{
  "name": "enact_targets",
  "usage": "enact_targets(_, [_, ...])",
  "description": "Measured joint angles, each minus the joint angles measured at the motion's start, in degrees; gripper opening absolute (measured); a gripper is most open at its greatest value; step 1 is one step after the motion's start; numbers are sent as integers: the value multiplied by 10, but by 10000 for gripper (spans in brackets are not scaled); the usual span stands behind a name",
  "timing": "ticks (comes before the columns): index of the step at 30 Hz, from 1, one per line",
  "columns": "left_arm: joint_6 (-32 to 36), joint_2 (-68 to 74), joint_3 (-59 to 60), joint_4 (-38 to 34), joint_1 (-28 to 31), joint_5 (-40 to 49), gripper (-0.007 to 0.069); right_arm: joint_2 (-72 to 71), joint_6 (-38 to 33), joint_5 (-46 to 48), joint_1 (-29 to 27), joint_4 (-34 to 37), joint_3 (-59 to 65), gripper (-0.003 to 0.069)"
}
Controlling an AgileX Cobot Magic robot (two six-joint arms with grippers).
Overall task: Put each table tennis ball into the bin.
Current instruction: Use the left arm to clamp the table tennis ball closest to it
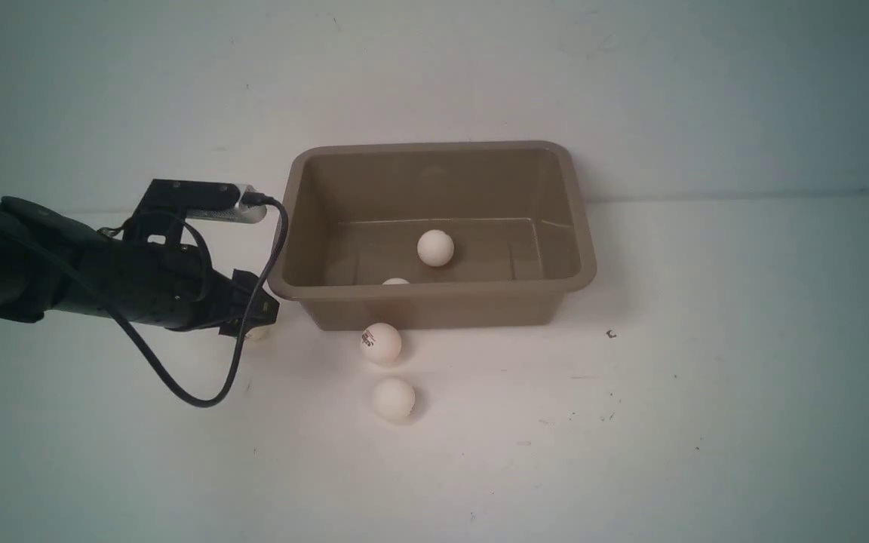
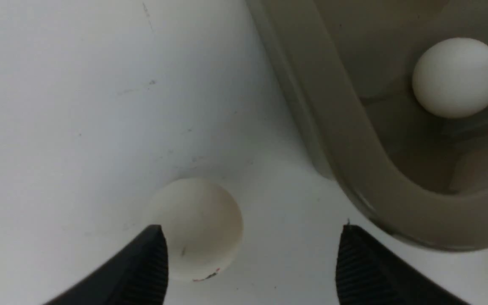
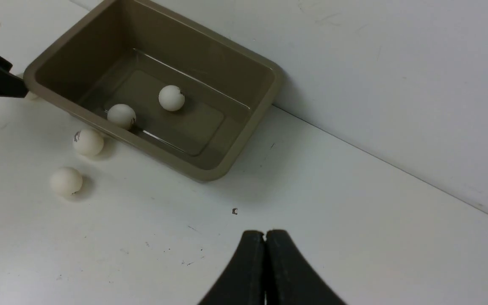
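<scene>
**A light little ball sits near open fingers**

The brown plastic bin point(image 1: 480, 289) has slanted walls, round corners and a wide rim. Just beside its near left corner, the left gripper point(image 2: 250, 254) hangs low over the white table point(image 1: 706, 422). It is spread wide and holds nothing.

One ball point(image 2: 197, 226) sits close to its black ribbed fingers point(image 2: 142, 275). It may be touching one of them, but I cannot tell. The ball is round, smooth and dull white. It looks very light and hard, so it would likely roll or pop away if bumped. It is best to pinch it gently across its fat middle.

Two other balls point(image 1: 435, 248) lie inside the bin. Two more balls point(image 1: 394, 398) wait on the table in front. The right gripper point(image 3: 265, 254) is pressed together and empty.
</scene>
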Motion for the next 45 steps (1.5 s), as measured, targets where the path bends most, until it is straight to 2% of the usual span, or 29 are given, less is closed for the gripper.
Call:
enact_targets(6, [6, 6, -1, 0, -1, -20, 503, 0, 0, 0, 0, 0, 0, -16])
enact_targets(28, [18, 66, -48, -4, -2, -30, 502, 0, 0, 0, 0, 15, 0, -16])
enact_targets(40, [18, 73, -52, -4, -2, -8, 389, 0, 0, 0, 0, 17, 0, -16])
enact_targets(45, [18, 80, -52, -1, -2, 7, 384, 0, 0, 0, 0, 19, 0, -16])
